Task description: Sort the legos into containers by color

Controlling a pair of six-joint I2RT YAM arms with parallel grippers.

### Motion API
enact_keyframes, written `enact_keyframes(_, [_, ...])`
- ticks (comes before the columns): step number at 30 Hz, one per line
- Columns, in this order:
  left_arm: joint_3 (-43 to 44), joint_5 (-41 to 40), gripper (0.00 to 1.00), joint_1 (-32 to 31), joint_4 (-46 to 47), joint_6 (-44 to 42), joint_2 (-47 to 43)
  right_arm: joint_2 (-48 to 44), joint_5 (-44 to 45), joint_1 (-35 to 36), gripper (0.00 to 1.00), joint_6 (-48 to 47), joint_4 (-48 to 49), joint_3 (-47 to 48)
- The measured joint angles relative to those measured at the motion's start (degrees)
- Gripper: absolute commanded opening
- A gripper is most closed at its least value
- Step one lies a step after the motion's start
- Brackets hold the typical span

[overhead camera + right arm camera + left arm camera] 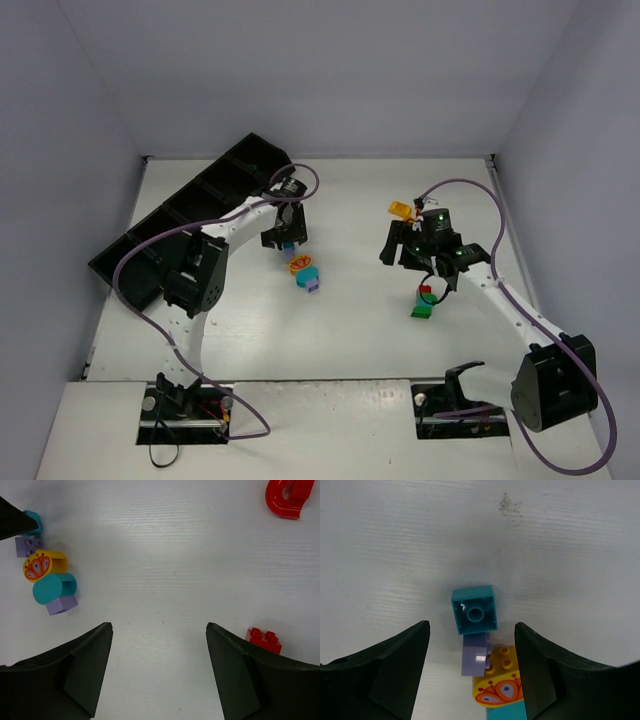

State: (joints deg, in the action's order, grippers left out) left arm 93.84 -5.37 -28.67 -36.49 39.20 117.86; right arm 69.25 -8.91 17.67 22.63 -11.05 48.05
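Left gripper (471, 628) open wide, teal brick (474, 609) right between its fingers.
On the white surface (350, 330), the long black tray (228, 168) lies to the left, well apart from the bricks. The left arm (225, 232) bends down over them and is the nearer arm. A lilac brick (474, 655) touches the teal one on the near side. The right gripper (159, 628) is spread too, holding nothing, with a red brick (263, 640) just beside one finger.
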Motion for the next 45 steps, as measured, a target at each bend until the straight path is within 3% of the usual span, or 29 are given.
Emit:
enact_keyframes(2, [0.5,-0.28,0.6,0.22,-0.94,0.35,1.77,-0.07,-0.26,0.0,0.72,0.02,0.42,-0.94])
enact_keyframes(5, [2.4,-0.74,0.46,0.35,-2.01,0.79,4.46,-0.33,-0.42,0.0,0.73,-0.02,0.59,-2.05])
enact_keyframes(6, [2.95,-0.83,0.33,0.39,-2.1,0.94,5.11,-0.46,-0.44,0.0,0.73,-0.02,0.7,-2.36])
enact_keyframes(10, [4.81,-1.73,0.0,0.63,-2.84,0.57,6.1,-0.83,-0.46,0.0,0.73,-0.13,0.92,-3.04])
enact_keyframes(11, [5.33,-1.99,0.0,0.63,-3.15,0.33,6.1,-0.9,-0.46,0.0,0.73,-0.13,0.98,-3.06])
enact_keyframes(17, [8.44,-5.4,0.0,1.55,-4.07,-4.02,3.69,-1.9,-0.46,0.0,0.73,-0.39,1.03,-3.06])
enact_keyframes(24, [15.15,-11.69,0.01,6.75,-2.05,-17.9,-0.22,-3.34,-0.61,0.0,0.73,-1.31,1.07,-3.15])
enact_keyframes(25, [16.33,-11.98,0.06,7.91,-1.55,-19.52,0.0,-3.54,-0.74,0.0,0.73,-1.44,1.16,-3.28])
enact_keyframes(26, [17.7,-12.46,0.2,9.35,-0.94,-21.27,0.48,-3.72,-0.87,0.0,0.73,-1.51,1.16,-3.37])
enact_keyframes(27, [19.04,-12.7,0.26,10.71,-0.63,-22.64,1.07,-3.89,-1.01,0.0,0.73,-1.62,1.22,-3.48])
enact_keyframes(33, [27.67,-12.46,0.53,16.68,0.85,-28.85,8.41,-5.33,-1.81,0.0,0.74,-1.66,1.25,-3.65])
enact_keyframes(40, [30.6,-9.66,0.61,17.49,-0.24,-31.36,13.18,-8.04,-2.1,0.0,0.74,-1.64,1.4,-4.9])
enact_keyframes(45, [25.42,-4.44,0.61,17.07,-0.98,-28.79,8.48,-8.2,-2.1,0.0,0.74,-1.64,1.4,-4.94])
